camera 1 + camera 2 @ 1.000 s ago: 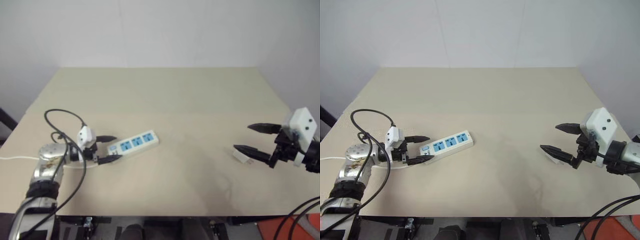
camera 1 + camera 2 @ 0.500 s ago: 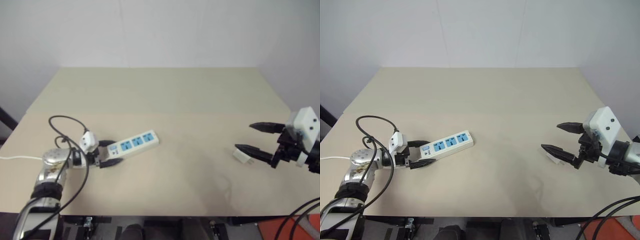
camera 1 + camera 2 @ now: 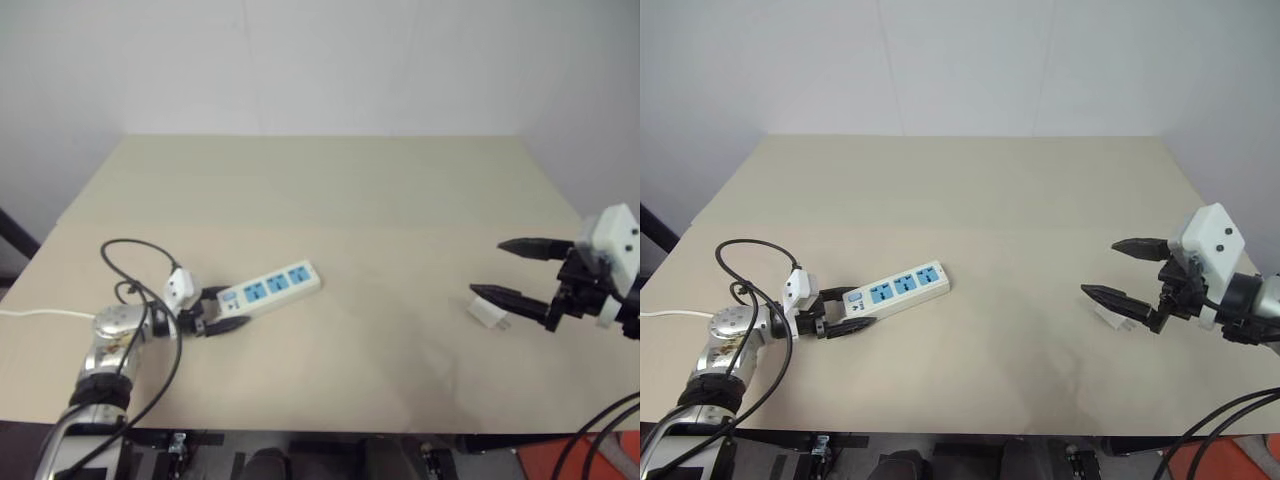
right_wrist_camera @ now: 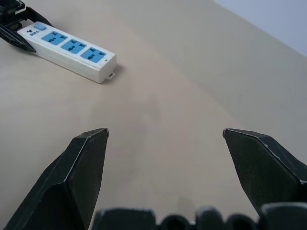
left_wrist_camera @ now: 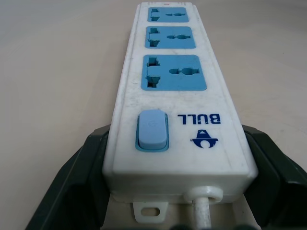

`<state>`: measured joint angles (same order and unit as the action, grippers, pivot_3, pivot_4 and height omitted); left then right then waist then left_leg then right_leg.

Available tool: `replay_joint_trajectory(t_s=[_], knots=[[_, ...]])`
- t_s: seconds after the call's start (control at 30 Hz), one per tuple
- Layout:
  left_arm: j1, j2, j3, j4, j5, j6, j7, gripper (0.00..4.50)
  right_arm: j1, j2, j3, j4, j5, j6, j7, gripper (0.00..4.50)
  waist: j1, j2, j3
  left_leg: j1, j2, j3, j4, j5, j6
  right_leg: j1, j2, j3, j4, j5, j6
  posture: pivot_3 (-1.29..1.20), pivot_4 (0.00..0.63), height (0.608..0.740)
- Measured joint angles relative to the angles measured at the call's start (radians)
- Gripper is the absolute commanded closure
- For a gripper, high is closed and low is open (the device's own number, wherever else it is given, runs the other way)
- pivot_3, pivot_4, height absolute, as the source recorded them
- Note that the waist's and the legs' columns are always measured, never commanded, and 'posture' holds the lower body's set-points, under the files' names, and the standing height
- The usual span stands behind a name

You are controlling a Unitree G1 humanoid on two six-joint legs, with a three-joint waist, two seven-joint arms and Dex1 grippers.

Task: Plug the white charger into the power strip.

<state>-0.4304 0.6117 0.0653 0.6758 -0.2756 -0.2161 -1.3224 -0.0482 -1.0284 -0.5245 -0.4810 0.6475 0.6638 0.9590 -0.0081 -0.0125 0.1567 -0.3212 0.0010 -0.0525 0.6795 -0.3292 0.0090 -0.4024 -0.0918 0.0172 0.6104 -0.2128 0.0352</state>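
Left pincer (image 3: 222, 309) clamped on switch end of power strip (image 3: 270, 289), near table's (image 3: 330, 180) left edge. Right pincer (image 3: 517, 271) wide open, empty, hovering over white charger (image 3: 487, 313) by right edge.

Left arm: enters from the lower left of the head views, silver forearm angled up and to the right, a black cable looped above the wrist. The left tool (image 3: 845, 313) sits low at the worktop, pointing right, with a white camera block on its wrist. Its two black fingers (image 5: 81, 167) are closed against both long sides of the power strip (image 5: 175, 96) at the switch end.

Right arm: enters from the right edge of the head views, wrist raised above the worktop and pointing left. The right tool (image 3: 505, 270) carries a white camera block on top. Its two black fingers (image 4: 81, 167) are spread wide apart with nothing between them.
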Motion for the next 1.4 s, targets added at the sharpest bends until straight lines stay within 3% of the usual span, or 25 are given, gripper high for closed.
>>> replay_joint_trajectory(t_s=[0.37,0.67,1.03,1.4], knots=[[-0.002,-0.006,-0.006,-0.004,0.001,0.002,-0.003,1.22,-0.025,-0.017,0.0,-0.003,0.04,0.027,-0.01,0.0,0.002,0.001,-0.001,0.0,0.0,0.0,0.0,0.0,0.0,0.0,0.0,0.0,0.0,0.0,0.0,0.0,0.15,0.74],[-0.127,-0.106,-0.109,0.018,0.041,0.007,-0.085,1.22,-0.023,-0.015,0.0,-0.014,0.04,0.027,-0.04,0.0,0.016,0.001,-0.001,-0.002,-0.001,0.0,0.001,0.0,0.0,0.0,0.0,0.0,-0.001,0.0,0.001,0.0,0.15,0.74],[-0.334,-0.241,-0.195,0.277,0.157,-0.129,-0.134,1.22,-0.012,0.0,-0.015,-0.053,0.074,0.076,-0.095,0.0,0.02,0.0,0.0,-0.004,-0.002,0.0,0.001,0.0,0.0,0.0,-0.001,0.0,-0.002,0.001,0.001,0.0,0.15,0.74],[-0.359,-0.285,-0.198,0.363,0.191,-0.221,-0.109,1.22,0.02,0.003,-0.015,-0.079,0.072,0.085,-0.135,0.0,0.022,0.0,0.0,0.0,-0.003,-0.001,0.001,0.0,0.0,0.011,-0.002,-0.001,-0.005,0.0,0.004,0.0,0.15,0.74]])
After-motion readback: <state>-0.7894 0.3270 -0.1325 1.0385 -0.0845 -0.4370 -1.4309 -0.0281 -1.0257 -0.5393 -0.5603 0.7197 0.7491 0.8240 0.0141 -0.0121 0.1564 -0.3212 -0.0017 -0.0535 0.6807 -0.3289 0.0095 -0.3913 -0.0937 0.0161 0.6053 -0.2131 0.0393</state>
